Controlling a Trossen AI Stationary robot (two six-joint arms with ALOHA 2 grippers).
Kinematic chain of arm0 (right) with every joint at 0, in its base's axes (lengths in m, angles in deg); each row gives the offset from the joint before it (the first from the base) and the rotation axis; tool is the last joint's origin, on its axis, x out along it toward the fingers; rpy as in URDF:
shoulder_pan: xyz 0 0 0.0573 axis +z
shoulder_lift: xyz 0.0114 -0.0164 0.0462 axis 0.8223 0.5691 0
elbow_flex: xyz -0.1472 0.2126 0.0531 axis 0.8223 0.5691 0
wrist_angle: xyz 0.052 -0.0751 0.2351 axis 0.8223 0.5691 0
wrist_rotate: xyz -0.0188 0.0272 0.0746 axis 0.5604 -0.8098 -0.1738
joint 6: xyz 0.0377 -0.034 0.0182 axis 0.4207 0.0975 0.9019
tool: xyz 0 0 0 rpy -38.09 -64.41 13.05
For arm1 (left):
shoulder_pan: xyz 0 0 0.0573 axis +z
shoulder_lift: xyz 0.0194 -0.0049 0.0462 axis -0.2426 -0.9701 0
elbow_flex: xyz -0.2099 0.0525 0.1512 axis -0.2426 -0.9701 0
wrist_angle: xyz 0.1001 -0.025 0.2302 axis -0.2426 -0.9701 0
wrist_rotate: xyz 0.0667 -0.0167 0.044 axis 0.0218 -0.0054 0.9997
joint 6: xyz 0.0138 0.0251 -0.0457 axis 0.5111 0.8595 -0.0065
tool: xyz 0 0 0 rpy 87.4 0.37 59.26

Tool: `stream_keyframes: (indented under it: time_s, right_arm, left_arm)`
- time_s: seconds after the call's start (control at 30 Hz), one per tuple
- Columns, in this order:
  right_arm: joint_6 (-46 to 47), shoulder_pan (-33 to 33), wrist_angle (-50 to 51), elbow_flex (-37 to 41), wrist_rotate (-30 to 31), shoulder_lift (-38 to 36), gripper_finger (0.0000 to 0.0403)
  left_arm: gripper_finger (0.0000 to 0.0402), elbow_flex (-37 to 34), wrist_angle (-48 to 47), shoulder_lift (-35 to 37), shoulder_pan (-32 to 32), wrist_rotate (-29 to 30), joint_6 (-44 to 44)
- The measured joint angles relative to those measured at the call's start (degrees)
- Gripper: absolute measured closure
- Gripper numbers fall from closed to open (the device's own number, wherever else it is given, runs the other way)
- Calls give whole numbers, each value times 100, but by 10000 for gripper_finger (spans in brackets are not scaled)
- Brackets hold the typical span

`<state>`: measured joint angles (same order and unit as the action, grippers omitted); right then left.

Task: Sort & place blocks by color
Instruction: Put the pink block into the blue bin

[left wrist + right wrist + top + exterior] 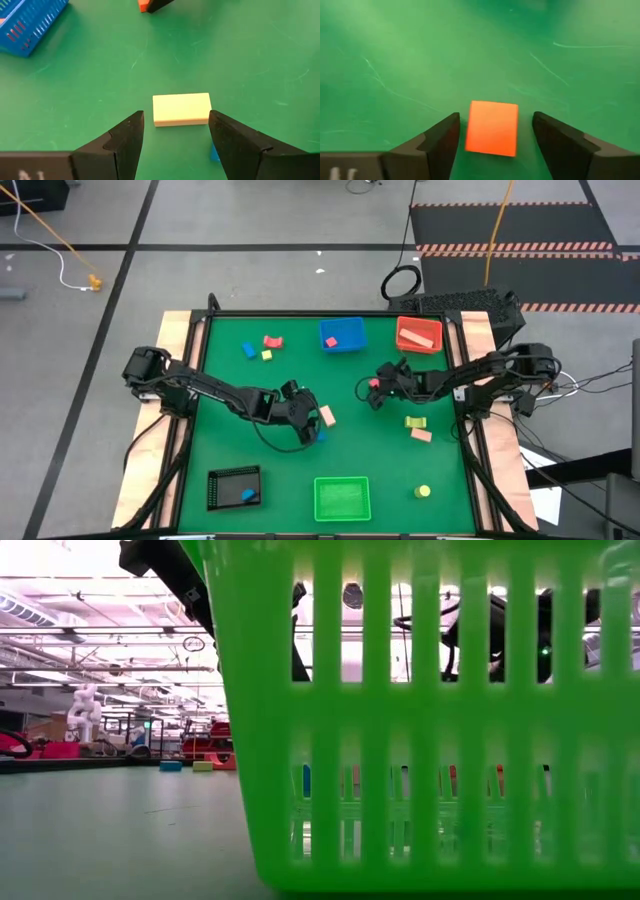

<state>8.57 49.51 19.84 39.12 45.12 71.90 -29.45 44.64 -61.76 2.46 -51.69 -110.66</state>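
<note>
My left gripper is open near the table's middle. Its fingers hover short of a tan bar block that lies flat on the green mat, without touching it. A small blue block peeks out under one finger. My right gripper is also open, right of centre. It straddles an orange-red block, flat on the mat and untouched. Other loose blocks: pink, blue, yellow, lime, pink and a yellow cylinder.
A blue tray and a red tray holding a tan piece sit at the far edge. A green tray and a black tray with a blue piece sit at the near edge. The green tray fills the low view.
</note>
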Motion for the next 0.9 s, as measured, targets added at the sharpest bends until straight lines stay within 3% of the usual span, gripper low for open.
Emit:
stream_keyframes:
  time_s: [0.23,0.47,0.67,0.9]
  right_arm:
    - [6,-7,-155,49,44,-2,290]
    - [-493,-171,-1487,-39,-424,20,290]
    - [-1047,-722,-2924,-183,-872,13,290]
    - [-1491,-1711,-2946,-703,-1426,115,290]
  left_arm:
    - [176,0,0,0,-2,2,22]
    - [176,0,-1,0,-1,130,36]
    - [176,0,0,0,136,142,63]
    - [176,0,241,0,404,149,92]
